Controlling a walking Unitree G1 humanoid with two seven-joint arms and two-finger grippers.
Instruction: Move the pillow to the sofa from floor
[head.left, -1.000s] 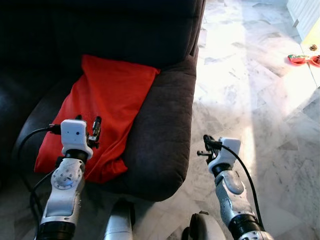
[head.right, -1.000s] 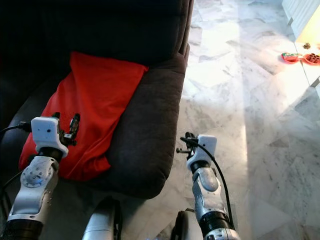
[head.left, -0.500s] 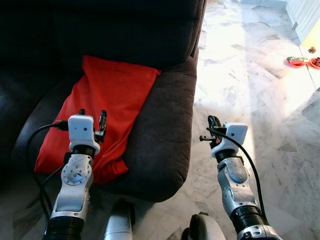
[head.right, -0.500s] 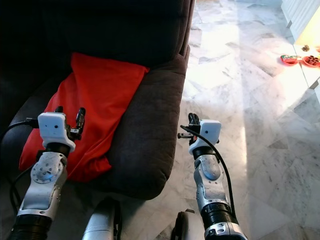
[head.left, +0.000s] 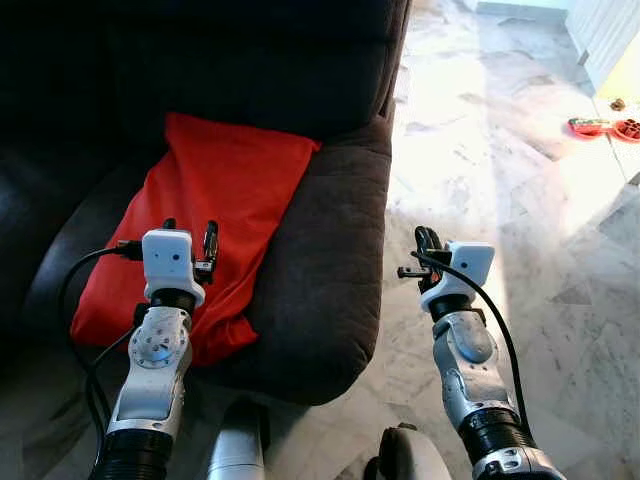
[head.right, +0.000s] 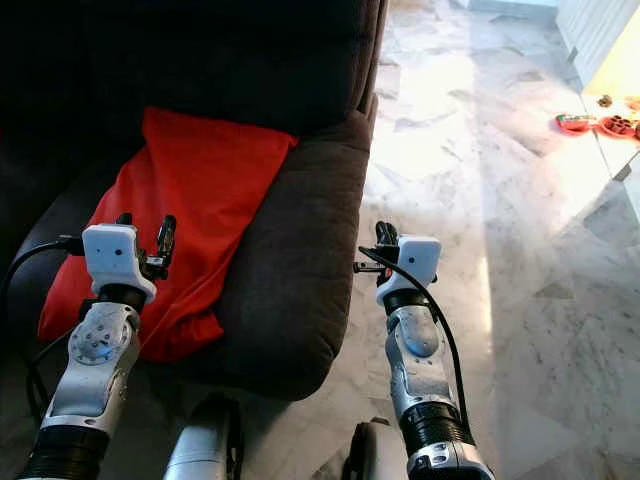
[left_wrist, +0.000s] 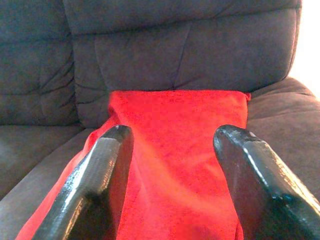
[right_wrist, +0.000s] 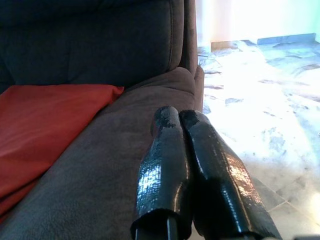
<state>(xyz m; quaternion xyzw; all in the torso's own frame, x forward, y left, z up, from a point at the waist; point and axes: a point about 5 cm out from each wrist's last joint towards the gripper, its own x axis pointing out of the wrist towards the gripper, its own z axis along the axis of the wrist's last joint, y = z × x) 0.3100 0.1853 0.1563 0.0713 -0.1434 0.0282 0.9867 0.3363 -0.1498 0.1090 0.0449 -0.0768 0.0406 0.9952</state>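
A red pillow (head.left: 220, 210) lies on the seat of the dark grey sofa (head.left: 330, 270), its top edge against the backrest. My left gripper (head.left: 190, 232) hovers open over the pillow's lower part with nothing between its fingers (left_wrist: 105, 170); the left wrist view looks along them at the pillow (left_wrist: 180, 145). To the right of the sofa's armrest my right gripper (head.left: 426, 243) is raised over the marble floor, fingers (right_wrist: 175, 150) pressed shut on nothing. The pillow (right_wrist: 45, 120) also appears in the right wrist view, beyond the armrest.
The sofa's wide right armrest (head.left: 335, 240) separates the two arms. White marble floor (head.left: 500, 150) stretches to the right, brightly sunlit. Small red items (head.left: 600, 126) lie far right beside a white cabinet (head.left: 610, 35). A black cable (head.left: 75, 300) loops by my left arm.
My right arm has risen a little. The left gripper still sits over the pillow. The pillow has not moved.
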